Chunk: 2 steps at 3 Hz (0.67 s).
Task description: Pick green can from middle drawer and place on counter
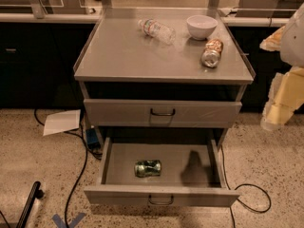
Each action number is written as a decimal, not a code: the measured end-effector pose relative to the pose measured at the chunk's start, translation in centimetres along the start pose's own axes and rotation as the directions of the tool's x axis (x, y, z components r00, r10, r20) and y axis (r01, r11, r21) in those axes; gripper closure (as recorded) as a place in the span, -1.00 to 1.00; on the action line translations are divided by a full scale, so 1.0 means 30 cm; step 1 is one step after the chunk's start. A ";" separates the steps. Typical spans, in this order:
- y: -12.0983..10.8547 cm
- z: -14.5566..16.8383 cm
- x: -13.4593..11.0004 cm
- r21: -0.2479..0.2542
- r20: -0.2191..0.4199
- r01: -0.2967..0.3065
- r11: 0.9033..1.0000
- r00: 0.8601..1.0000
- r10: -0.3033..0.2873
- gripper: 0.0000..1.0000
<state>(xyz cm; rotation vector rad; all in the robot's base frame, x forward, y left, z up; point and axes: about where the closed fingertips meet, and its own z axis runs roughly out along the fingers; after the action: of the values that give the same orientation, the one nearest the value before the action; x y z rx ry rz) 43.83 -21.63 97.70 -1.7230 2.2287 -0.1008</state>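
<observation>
The green can [147,168] lies on its side on the floor of the open middle drawer [161,196], left of centre. The drawer is pulled out toward me. The counter [128,51] is the grey cabinet top above it. My gripper [274,117] hangs at the right edge of the view, a white and yellowish shape, above and to the right of the drawer and well apart from the can. It casts a dark shadow on the drawer floor to the right of the can.
On the counter lie a clear plastic bottle [156,30], a white bowl [202,26] and an orange-brown and silver can [212,52]. The upper drawer [162,112] is closed. A sheet of paper [61,121] and cables [78,175] lie on the floor to the left.
</observation>
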 end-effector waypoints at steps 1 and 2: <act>0.000 0.000 0.000 0.000 0.000 0.000 1.000 1.000 0.000 -1.00; 0.005 -0.013 0.000 0.020 0.011 0.007 1.000 1.000 -0.008 -1.00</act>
<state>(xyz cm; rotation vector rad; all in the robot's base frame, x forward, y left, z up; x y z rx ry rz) 43.56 -21.65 98.03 -1.7176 2.2063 -0.1150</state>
